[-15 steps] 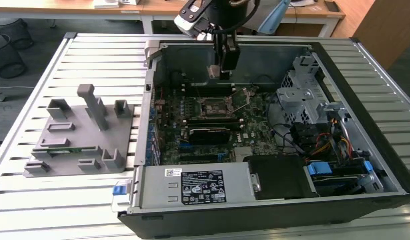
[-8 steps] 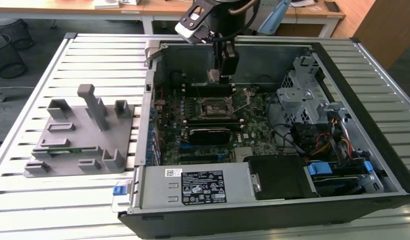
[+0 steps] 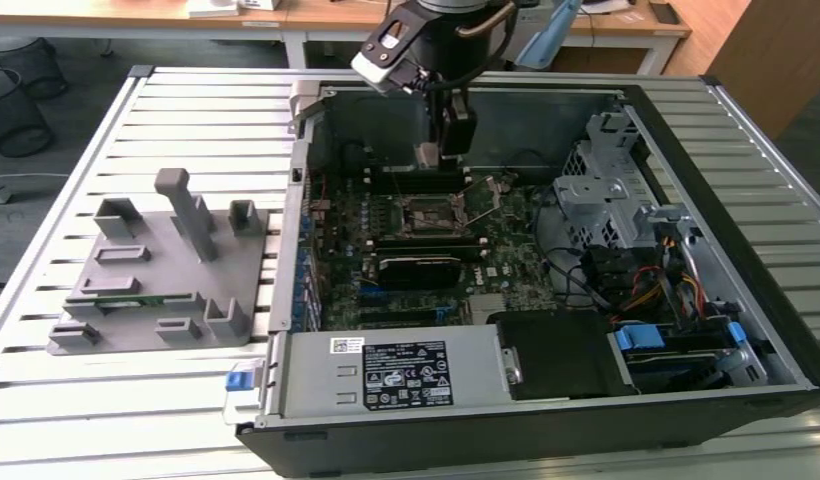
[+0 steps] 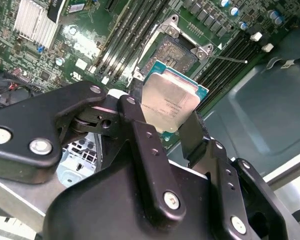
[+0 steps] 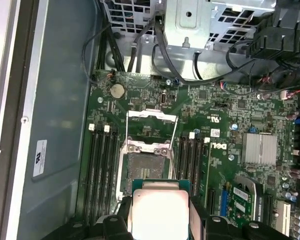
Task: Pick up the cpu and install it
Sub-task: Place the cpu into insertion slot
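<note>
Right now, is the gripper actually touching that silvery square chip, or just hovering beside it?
Touching. In the second wrist view the gripper has its black fingers pressed against opposite edges of the cpu, with no gap.

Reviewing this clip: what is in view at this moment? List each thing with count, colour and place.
table: one, pale, slatted, under everything.
computer case: one, black, open, on the table.
motherboard: one, green, inside the case.
socket: one, metal-framed, open, on the motherboard.
power supply: one, silvery grey, inside the case.
fixture: one, grey, on the table at the exterior view's left of the case.
cpu: one, silvery top with greenish rim, held above the socket.
gripper: one, black, shut on the cpu.
</note>
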Controlling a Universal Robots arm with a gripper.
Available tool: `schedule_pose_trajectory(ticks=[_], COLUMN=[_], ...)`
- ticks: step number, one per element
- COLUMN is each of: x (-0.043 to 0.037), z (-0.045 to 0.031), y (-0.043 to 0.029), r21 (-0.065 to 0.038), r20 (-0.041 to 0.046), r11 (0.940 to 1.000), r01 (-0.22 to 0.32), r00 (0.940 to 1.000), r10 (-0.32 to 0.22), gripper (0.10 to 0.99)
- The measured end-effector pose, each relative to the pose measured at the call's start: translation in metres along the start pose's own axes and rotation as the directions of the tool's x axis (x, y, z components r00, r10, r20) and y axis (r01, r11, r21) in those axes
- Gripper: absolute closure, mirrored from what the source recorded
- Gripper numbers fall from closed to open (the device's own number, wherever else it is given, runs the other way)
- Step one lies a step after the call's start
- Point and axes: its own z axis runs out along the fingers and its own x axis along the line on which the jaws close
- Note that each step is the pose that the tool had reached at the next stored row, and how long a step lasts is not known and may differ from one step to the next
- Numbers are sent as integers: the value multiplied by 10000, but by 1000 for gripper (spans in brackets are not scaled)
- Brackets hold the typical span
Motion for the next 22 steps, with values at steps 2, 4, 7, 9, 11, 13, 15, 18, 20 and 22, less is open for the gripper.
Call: schedule_pose_trajectory(ticks=[2,4,7,9,11,13,15,18,20,22], x=[19,39,60,69,71,72,72,73,73,74], z=[25,49,90,121,155,189,220,247,262,283], y=[9,13,14,14,13,11,9,7,6,5], r21=[0,0,0,1,1,2,2,2,2,2], r20=[1,1,-14,-13,-12,-11,-12,-11,-10,-10], r11=[10000,10000,9999,9998,9998,9998,9998,9998,9998,9998], r01=[-36,-62,-125,-175,-185,-188,-188,-207,-215,-216], r00=[10000,10000,9999,9998,9998,9998,9998,9998,9998,9998], r10=[36,62,125,175,185,188,188,207,215,216], gripper=[549,549,549,549,549,549,549,549,549,549])
